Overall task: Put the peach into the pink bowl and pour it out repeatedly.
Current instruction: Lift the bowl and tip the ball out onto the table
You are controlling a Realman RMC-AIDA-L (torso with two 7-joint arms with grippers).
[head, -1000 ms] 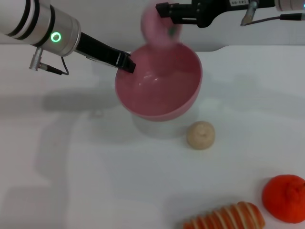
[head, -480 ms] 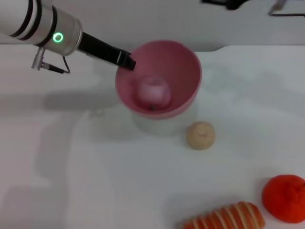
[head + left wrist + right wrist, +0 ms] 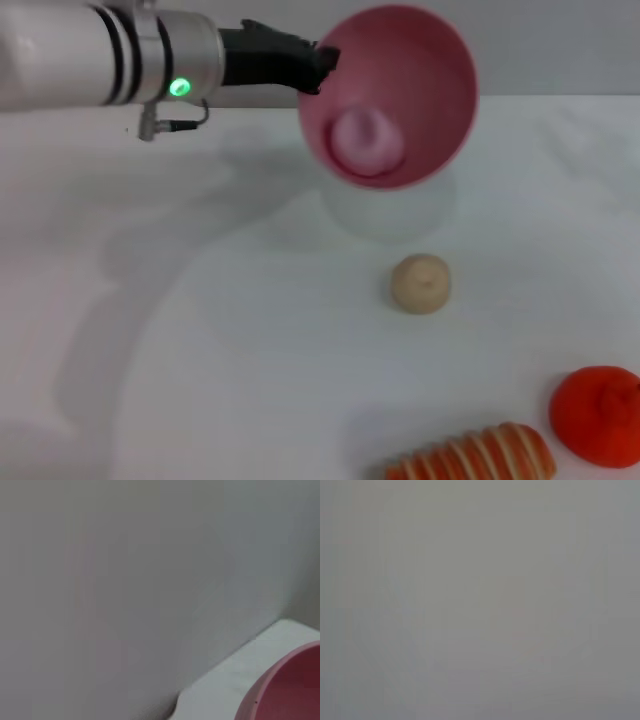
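In the head view the pink bowl hangs in the air above the table, tipped so that its mouth faces forward. My left gripper is shut on its left rim. The peach lies inside the bowl against its lower wall. A slice of the bowl's rim shows in the left wrist view, against a grey wall. The right gripper is out of all views, and the right wrist view shows only plain grey.
On the white table lie a beige bun-like lump, a bright orange tangerine at the right front, and an orange-and-white striped piece at the front edge.
The peach dropped from the right gripper into the bowl. The right arm then left the view. My left arm lifted the bowl up and to the right and tipped it.
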